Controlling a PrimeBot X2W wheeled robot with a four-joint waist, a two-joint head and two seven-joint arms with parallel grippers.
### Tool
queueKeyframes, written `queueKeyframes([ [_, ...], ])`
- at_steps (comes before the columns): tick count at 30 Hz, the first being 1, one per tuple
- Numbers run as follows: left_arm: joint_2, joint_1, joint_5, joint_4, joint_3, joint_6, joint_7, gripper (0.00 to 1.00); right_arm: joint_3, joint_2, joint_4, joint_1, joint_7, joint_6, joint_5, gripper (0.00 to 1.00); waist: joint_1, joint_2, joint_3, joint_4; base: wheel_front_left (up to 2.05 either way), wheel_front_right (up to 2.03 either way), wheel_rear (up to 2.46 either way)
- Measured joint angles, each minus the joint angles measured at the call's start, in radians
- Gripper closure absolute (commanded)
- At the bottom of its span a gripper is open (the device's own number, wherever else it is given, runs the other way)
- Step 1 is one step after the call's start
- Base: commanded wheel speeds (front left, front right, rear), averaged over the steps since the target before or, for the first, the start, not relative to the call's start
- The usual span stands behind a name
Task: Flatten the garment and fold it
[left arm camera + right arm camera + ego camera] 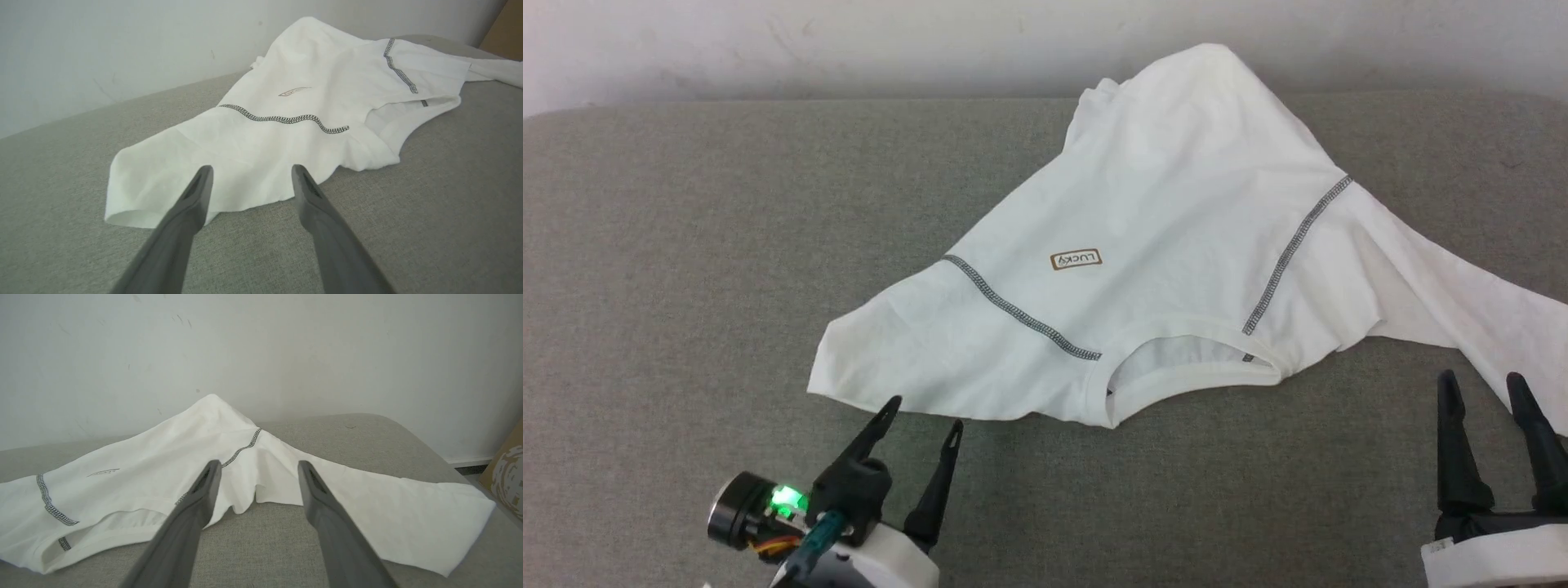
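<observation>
1. I see the garment (1176, 245), thin white fabric with grey zigzag seams, rumpled on a coarse grey cushion (686, 286).
2. Left gripper (925, 412) and right gripper (1480, 376): fingers apart, empty, near the sleeves.
3. Right wrist view adds a patterned cardboard box (506, 477).

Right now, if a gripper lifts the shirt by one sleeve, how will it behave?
The garment looks thin and creased, so it likely hangs limp. Pushed, it probably bunches on the textured grey surface rather than sliding.

garment (1160, 245): white long-sleeve shirt, grey zigzag shoulder seams
patch (1076, 260): brown-bordered "LUCKY"
pose: spread unfolded, collar nearest robot, hem bunched vs wall
</observation>
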Motion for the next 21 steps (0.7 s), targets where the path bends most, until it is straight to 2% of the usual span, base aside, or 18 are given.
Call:
queueKeyframes([
  [3,0.054,-0.059,0.011,0.005,-0.07,-0.024,0.09,0.0,0.011,0.001,0.002,-0.005,0.0,0.0,0.001,0.0,0.0001,0.0,0.019,-0.002,0.0,0.0,0.0],
  [7,0.09,-0.117,-0.009,0.001,-0.147,-0.031,0.142,0.0,0.019,0.001,0.007,-0.013,0.0,0.0,0.008,0.0,0.0002,0.0,0.045,-0.01,0.0,0.0,0.0],
  [14,0.113,-0.175,-0.045,0.017,-0.23,-0.031,0.179,0.0,0.023,0.001,0.016,-0.023,-0.005,0.0,0.014,0.0,0.0002,0.0,0.079,-0.025,0.0,0.0,0.0],
  [21,0.113,-0.229,-0.072,0.083,-0.272,-0.031,0.179,0.0,0.025,0.001,0.012,-0.028,-0.003,0.0,0.014,0.0,0.0002,0.0,0.098,-0.028,0.0,0.0,0.0],
])
